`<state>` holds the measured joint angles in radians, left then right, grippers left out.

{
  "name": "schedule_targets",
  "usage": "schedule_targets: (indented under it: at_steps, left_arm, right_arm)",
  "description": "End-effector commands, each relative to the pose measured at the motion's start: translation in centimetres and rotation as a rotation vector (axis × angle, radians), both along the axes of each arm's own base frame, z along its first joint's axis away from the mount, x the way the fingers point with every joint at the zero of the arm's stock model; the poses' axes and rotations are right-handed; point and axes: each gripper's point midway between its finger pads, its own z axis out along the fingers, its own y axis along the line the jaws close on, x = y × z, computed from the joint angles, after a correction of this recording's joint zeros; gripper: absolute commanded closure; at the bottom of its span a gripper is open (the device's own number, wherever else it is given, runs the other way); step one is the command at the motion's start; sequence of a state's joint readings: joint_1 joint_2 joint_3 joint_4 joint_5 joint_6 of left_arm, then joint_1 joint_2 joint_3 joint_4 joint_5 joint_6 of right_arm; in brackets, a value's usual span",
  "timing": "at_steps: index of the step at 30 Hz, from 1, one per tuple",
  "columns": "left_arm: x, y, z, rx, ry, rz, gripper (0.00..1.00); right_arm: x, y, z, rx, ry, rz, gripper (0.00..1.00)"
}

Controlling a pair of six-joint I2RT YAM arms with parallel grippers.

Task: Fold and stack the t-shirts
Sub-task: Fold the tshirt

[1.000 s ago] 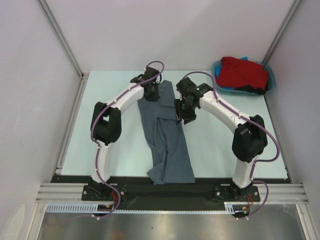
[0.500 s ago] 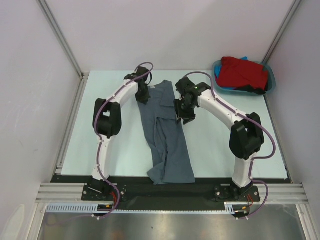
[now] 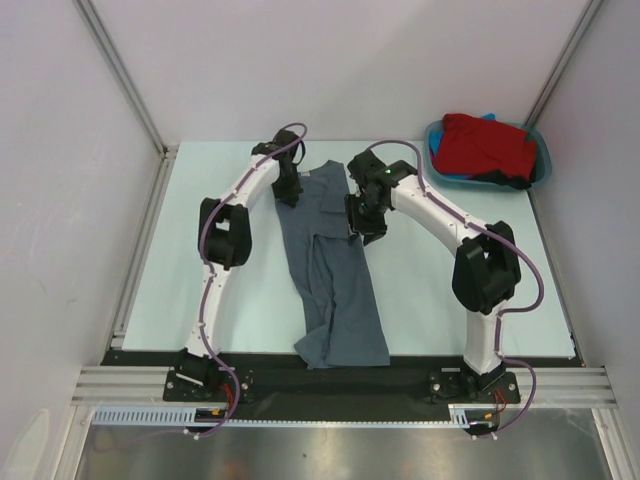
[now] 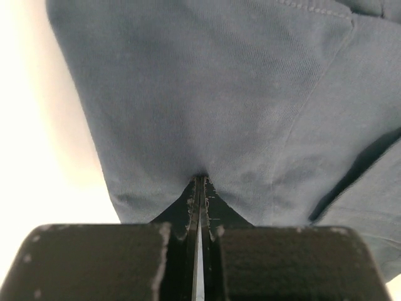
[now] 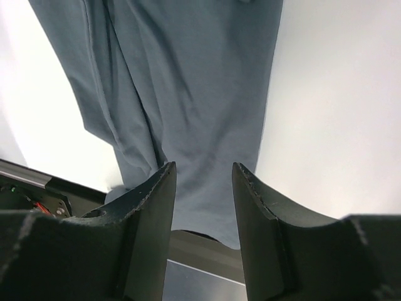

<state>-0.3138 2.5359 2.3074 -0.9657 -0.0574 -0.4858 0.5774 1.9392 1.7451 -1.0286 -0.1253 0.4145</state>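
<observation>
Lab cell: white panels (image 3: 350, 60), aluminium framing (image 3: 118, 75)

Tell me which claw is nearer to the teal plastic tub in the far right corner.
Right. The right claw hangs open over the slate-grey cloth t-shirt, left of the teal plastic tub; the left claw, resting shut on that shirt's far left edge, is farther away.

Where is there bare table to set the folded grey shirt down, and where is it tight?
Bare table lies left of the left arm, out to the left edge, and right of the right arm, nearer than the teal tub. Crowded: the middle, where the grey shirt lies with the left gripper resting shut on it and the right gripper open above it.
</observation>
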Motion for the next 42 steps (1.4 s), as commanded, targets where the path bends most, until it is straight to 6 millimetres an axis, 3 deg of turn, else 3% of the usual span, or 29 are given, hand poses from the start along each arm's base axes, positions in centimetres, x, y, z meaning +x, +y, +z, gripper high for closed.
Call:
schedule_targets:
  at_steps: [1,8,16,24,36,38,40,41,42]
  left_arm:
    - [0.0,0.1,-2.4,-0.016,0.058,-0.021,1.00]
    - [1.3,-2.5,-3.8,-0.133,0.041,-0.075,1.00]
    - [3.0,-7.2,-3.0,-0.270,-0.038,-0.149,1.00]
    - [2.5,-13.8,-2.3,-0.405,-0.082,-0.254,0.98]
    - [1.1,-17.6,-1.9,-0.525,-0.070,-0.338,0.95]
    - [0.9,-18.1,-1.4,-0.545,-0.074,-0.355,0.95]
    - [1.4,-17.6,0.3,-0.506,-0.117,-0.363,0.94]
    - [1.9,-17.1,1.4,-0.482,-0.146,-0.358,0.94]
    - [2.8,-16.4,4.3,-0.444,-0.215,-0.348,0.93]
  right_arm:
    - [1.0,0.4,0.3,0.008,0.001,-0.015,0.54]
    - [1.2,1.0,-0.5,0.005,0.028,-0.008,0.54]
    - [1.1,1.2,-1.4,0.003,0.064,-0.004,0.54]
    - [0.7,1.1,-1.6,0.003,0.081,-0.009,0.55]
    - [-0.4,0.6,-1.2,0.022,0.088,-0.031,0.55]
    - [-0.5,0.5,-1.2,0.020,0.088,-0.030,0.55]
    - [-0.7,0.4,-1.0,0.023,0.086,-0.029,0.55]
    - [-0.8,0.3,-0.8,0.021,0.085,-0.032,0.55]
    - [-0.9,0.1,-0.7,0.015,0.079,-0.033,0.55]
